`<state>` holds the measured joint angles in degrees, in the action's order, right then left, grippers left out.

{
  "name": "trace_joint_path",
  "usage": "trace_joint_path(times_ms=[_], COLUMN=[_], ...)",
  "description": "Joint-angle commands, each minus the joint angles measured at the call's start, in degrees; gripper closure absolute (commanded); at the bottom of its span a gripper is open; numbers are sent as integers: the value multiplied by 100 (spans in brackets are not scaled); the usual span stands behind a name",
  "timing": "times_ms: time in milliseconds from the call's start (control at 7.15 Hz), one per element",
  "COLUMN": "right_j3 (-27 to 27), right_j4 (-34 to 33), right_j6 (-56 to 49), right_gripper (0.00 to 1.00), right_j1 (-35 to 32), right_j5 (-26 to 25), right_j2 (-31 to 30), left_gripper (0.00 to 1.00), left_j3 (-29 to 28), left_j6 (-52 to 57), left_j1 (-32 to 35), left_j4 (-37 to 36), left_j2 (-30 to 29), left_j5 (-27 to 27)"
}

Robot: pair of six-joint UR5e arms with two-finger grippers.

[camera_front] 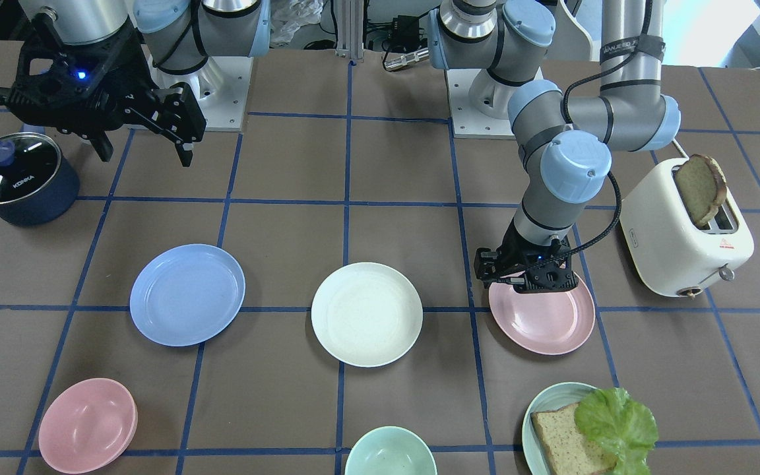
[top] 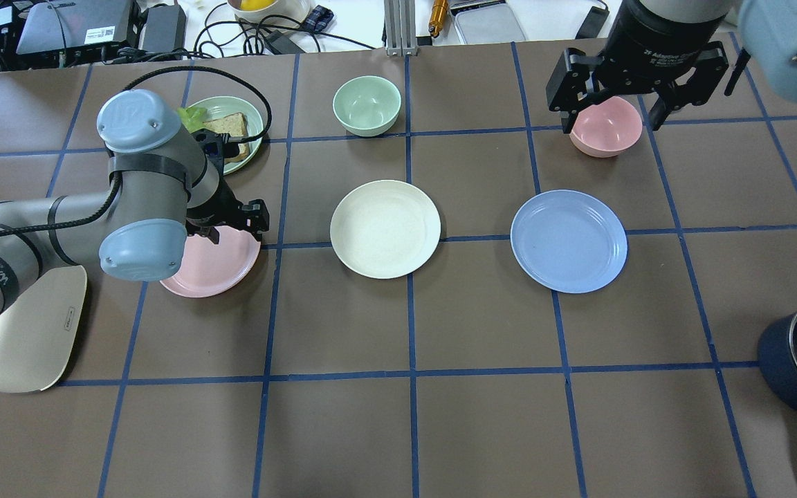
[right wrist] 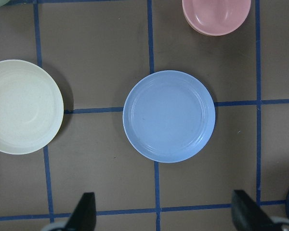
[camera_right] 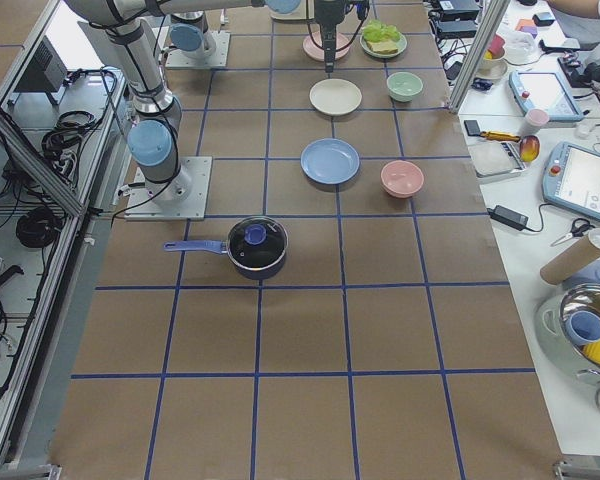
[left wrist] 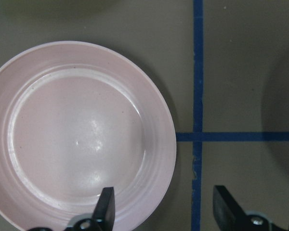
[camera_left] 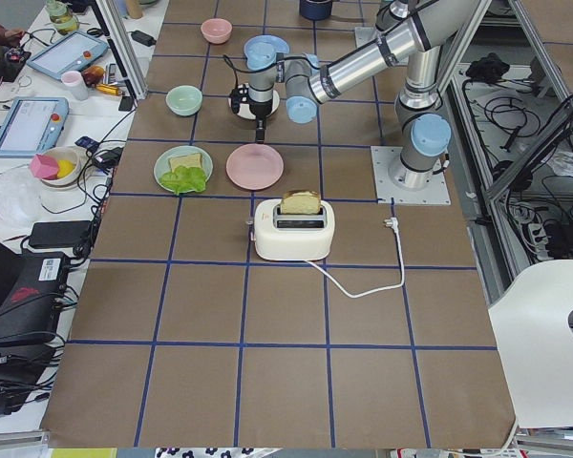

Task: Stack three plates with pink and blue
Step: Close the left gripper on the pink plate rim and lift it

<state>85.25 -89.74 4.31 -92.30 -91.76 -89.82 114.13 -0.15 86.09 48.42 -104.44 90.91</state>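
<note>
Pink plate (camera_front: pixel 548 323): it lies flat on the table (camera_front: pixel 393 165), on the robot's left side. Nothing is on it.
White plate (camera_front: pixel 367 314): it lies flat in the middle of the row, between the pink plate and the blue plate. It touches neither.
Blue plate (camera_front: pixel 187 294): it lies flat on the robot's right side, apart from the white plate. Nothing is on it.
Stack: the three plates lie in one row, each on its own. None sits on another.
Left gripper (left wrist: pixel 163 195): it is low over the edge of the pink plate. Its jaws are apart. One finger is over the plate's rim and the other is over the table just outside it. Neither finger touches the plate.
Right gripper (camera_front: pixel 146 155): it hangs high above the table with its jaws wide apart and nothing in them. Its camera looks down on the blue plate.
Pink bowl (camera_front: pixel 88 425): it sits near the blue plate, on the far side from the robot.
Green bowl (camera_front: pixel 390 455): it sits past the white plate, at the far edge.
Teal plate (camera_front: pixel 533 412): it holds bread (camera_front: pixel 565 439) and lettuce (camera_front: pixel 617 422), near the pink plate.
Toaster (camera_front: pixel 677 244): it stands beside the pink plate with a bread slice (camera_front: pixel 700 188) sticking out.
Pot (camera_front: pixel 20 181): dark blue with a glass lid, on the robot's right side.
</note>
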Motion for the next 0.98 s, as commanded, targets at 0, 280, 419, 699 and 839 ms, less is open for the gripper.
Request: trace_joint_path(times_ms=[0,280,419,699,839], right_j3=[0,0,-9,-9,-9], right_j4=[0,0,0,0,0], right_j6=[0,0,0,0,0], right_gripper=[0,0,0,0,0], right_j1=[1,1,1,1,1], right_j5=[0,0,9,0,0], right_j2=[0,0,0,0,0], left_gripper=[33,51,58,69,73], left_j3=[4,-5,-31,-66,-84], left_j6=[-126,5,41,-29,-38], left_j1=[13,21,21,48,109], left_j4=[-184,-263,-280,-298,-289], left_j2=[-374,-542,-586,-631,-622], left_j5=[6,24,180,235,235])
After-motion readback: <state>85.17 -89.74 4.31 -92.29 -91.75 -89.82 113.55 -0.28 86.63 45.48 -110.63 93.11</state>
